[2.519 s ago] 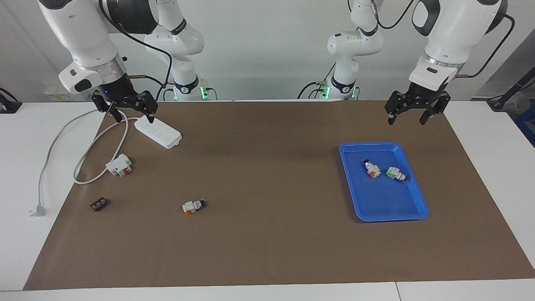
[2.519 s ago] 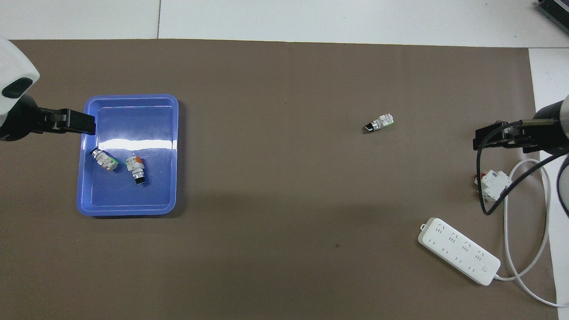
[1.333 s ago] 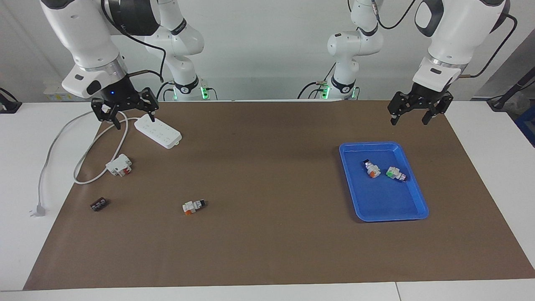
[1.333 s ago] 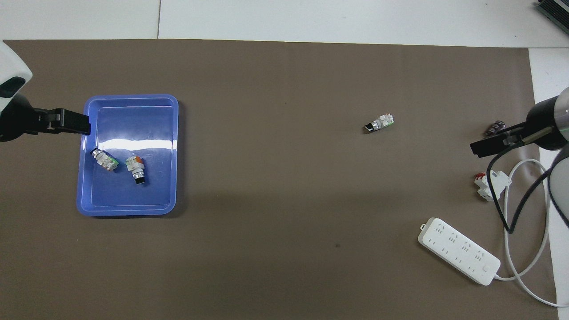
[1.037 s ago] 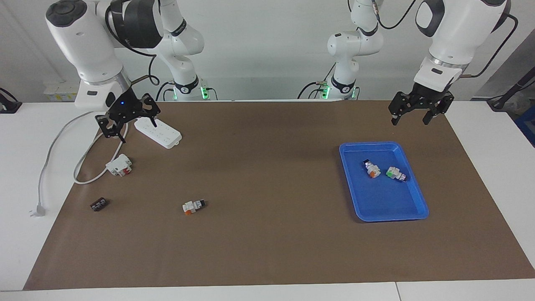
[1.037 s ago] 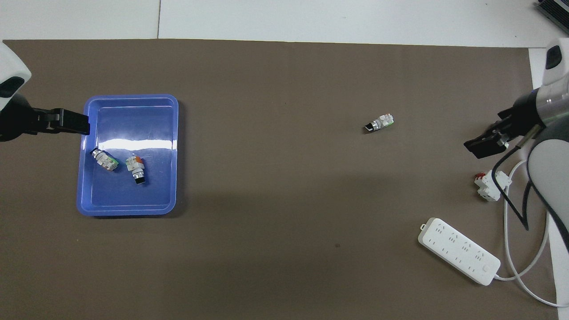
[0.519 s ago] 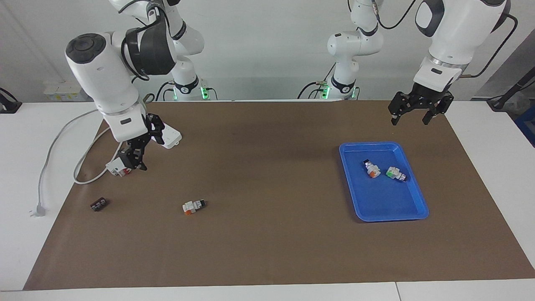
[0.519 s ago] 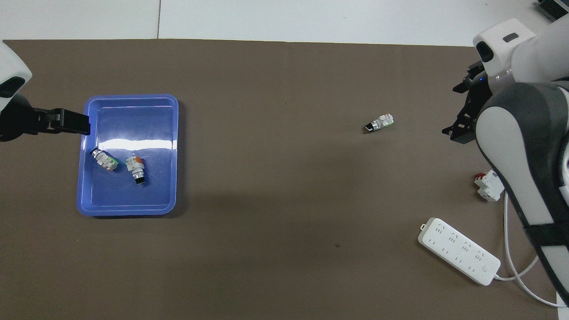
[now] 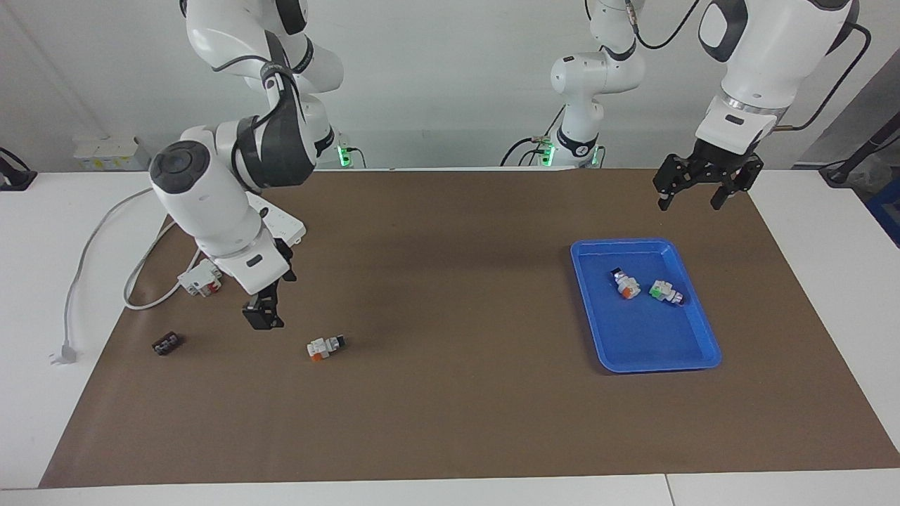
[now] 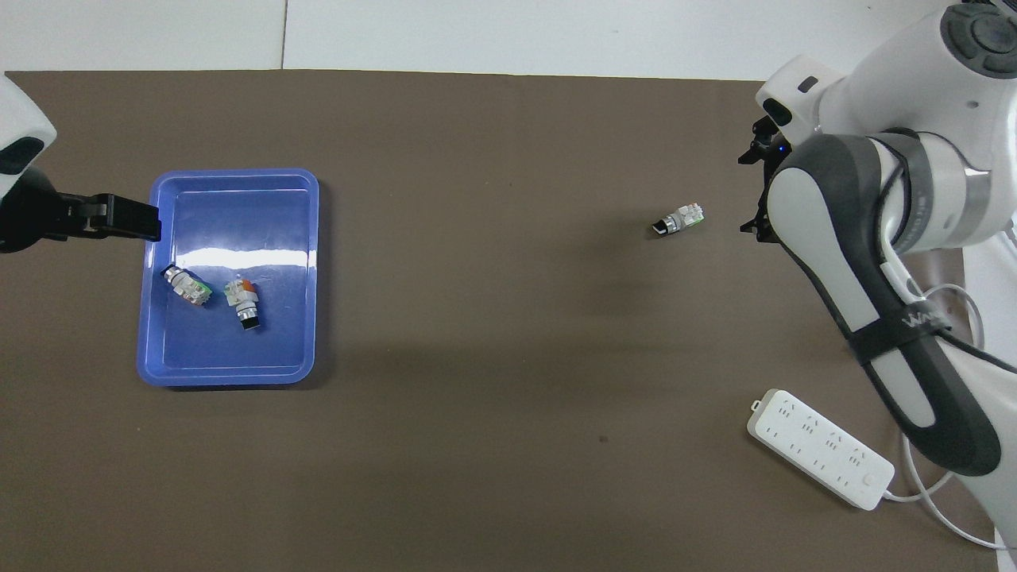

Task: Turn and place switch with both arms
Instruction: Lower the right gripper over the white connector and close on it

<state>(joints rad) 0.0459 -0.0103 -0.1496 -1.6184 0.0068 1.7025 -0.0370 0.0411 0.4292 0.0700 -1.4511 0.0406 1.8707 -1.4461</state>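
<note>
Switch: the switch [image 9: 325,346] lay loose on the brown mat [image 9: 450,422], toward my right arm's end of the table, its black knob end pointing toward the blue tray [image 9: 705,337]. Nothing touched it.

Right gripper: my right gripper [image 9: 266,309] hung well above the mat, just beside the switch and apart from it. Its fingers were spread and held nothing; I judged the wide spread was there to straddle the small block.

Left gripper: my left gripper [image 9: 689,193] waited in the air over the mat's edge, beside the tray's nearer end, fingers spread and empty. I took that post to be for receiving the switch, since the work calls for both arms.

Tray: it sat toward my left arm's end and held two small blocks, an orange-marked block [image 9: 625,284] and a green-marked block [image 9: 664,291], lying apart from each other. I judged this the place meant for the loose switch.

Other things: a white power strip [image 10: 818,449] lay near my right arm's base, and a white block with red parts [image 9: 200,278] sat by its cord. A small dark part [image 9: 166,344] lay on the mat, well apart from the switch.

Step in hand: the approach, as I judged it; grasp not yet made.

Risk: the block was small and could skid away if one finger touched first.
</note>
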